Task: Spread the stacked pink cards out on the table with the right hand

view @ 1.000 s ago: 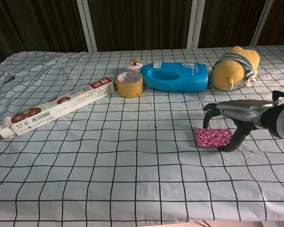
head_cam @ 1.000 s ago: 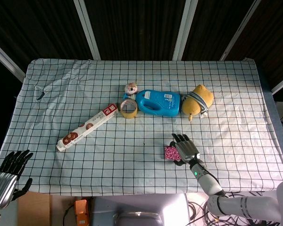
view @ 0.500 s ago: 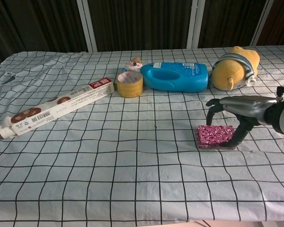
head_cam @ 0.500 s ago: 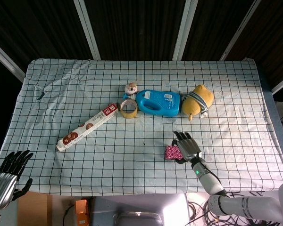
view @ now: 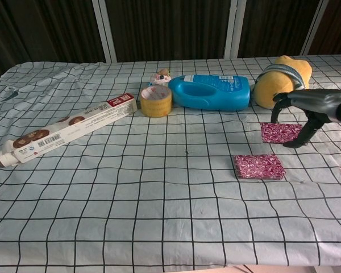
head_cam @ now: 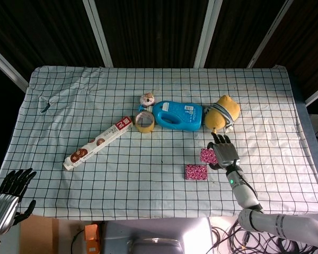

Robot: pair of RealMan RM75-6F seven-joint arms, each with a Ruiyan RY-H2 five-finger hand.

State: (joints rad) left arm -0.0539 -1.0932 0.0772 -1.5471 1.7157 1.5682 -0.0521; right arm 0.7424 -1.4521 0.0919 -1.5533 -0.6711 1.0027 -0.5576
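A stack of pink patterned cards (head_cam: 195,172) (view: 259,166) lies on the checked cloth at the front right. A separate pink card (head_cam: 207,155) (view: 279,132) is held just above the cloth a little beyond and to the right of it. My right hand (head_cam: 225,153) (view: 315,111) arches over that card, fingers at its far edge and thumb at its near right corner, pinching it. My left hand (head_cam: 10,196) hangs off the table's front left corner, fingers apart and holding nothing.
Behind the cards stand a yellow plush toy (view: 284,79), a blue bottle (view: 210,92) on its side, a tape roll (view: 156,101) and a small round toy (view: 159,77). A long white box (view: 68,135) lies to the left.
My right hand lifted off the stack and moved away and to the right, taking a pink card with it. The stack stays behind, slightly shifted.
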